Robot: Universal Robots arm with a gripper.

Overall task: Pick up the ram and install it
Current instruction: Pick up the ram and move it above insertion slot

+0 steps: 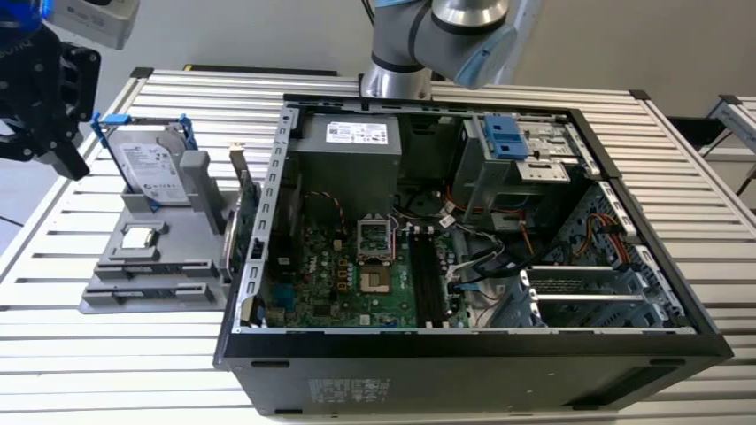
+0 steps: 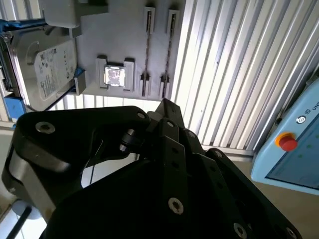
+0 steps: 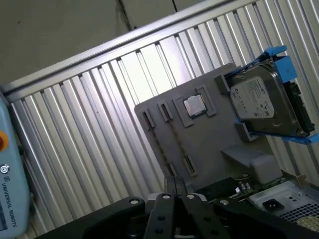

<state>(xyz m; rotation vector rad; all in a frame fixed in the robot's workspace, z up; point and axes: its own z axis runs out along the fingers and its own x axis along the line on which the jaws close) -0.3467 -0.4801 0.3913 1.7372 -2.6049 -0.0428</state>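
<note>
Closed and holding nothing, the gripper (image 1: 71,165) hangs above the slatted table (image 1: 95,363) at the exterior view's left, apart from the grey tray (image 1: 119,303). In both wrist views its fingertips (image 3: 175,185) meet with only a thin seam between them, pointing down toward the tray (image 2: 99,30).

The tray holds a hard drive (image 1: 154,164) upright in a blue frame and a small square chip (image 1: 140,237) lying flat in its own pocket. Two long narrow slots (image 2: 147,50) run side by side next to the chip; the ram sits in them. An expansion card appears to stand on edge along the tray's side nearest the computer case (image 1: 473,350), well apart from the gripper.

The case lies open on its side, showing the green motherboard (image 1: 354,274), the power supply (image 1: 349,164) and loose cables. The expansion card is squeezed between the tray and the case's metal wall. On the tray's other sides the table lies bare, with a pale-blue control tablet (image 2: 294,149) past its edge
</note>
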